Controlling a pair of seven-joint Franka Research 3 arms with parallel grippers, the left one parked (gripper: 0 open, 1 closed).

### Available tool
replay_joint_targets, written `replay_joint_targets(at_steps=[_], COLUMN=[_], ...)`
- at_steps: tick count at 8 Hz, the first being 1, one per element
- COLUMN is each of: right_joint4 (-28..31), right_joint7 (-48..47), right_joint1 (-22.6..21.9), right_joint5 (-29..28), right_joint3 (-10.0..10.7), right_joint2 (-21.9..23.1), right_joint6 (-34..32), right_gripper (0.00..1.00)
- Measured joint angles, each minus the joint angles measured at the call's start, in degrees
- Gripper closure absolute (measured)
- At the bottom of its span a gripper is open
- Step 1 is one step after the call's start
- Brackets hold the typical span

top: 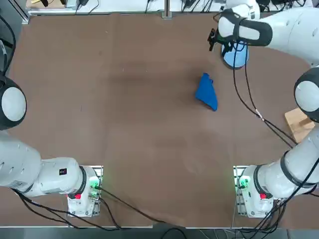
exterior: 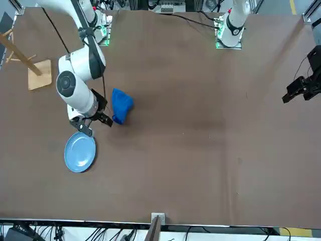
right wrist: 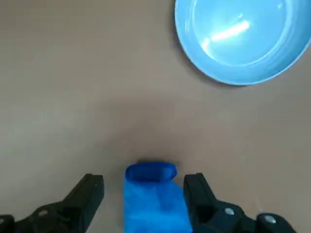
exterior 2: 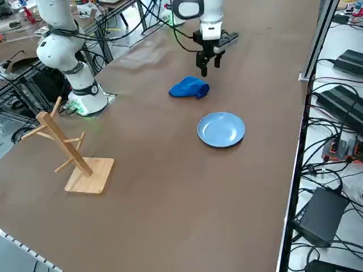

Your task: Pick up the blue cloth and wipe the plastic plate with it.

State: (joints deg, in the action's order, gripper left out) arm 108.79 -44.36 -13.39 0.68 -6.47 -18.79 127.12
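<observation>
From left in the top view, the blue cloth [top: 207, 92] lies crumpled on the bench [top: 124, 124], ungripped. The right tool [right wrist: 144, 180] hangs above with its fingers apart, likely so they can straddle the fabric. Next, the plastic plate [exterior 2: 221, 129] sits face up, ready for wiping; the arm partly covers it from overhead, and the wrist view crops both plate and cloth. Rightmost, the arm hides most of a wooden stand [exterior 2: 91, 175].
</observation>
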Motion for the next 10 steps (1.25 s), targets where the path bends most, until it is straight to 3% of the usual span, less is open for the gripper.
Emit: replay_joint_targets(at_steps=[3,6,10], right_joint4=[7.49,11.17,17.15], right_joint7=[-0.91,-2.59,-3.02], right_joint1=[-2.78,-5.15,-6.15], right_joint5=[0.03,0.03,0.03], right_joint3=[-0.04,-0.06,-0.05], right_joint2=[0.44,2.59,2.39], right_joint6=[6.24,8.25,17.20], right_gripper=[0.00,0.00,0.00])
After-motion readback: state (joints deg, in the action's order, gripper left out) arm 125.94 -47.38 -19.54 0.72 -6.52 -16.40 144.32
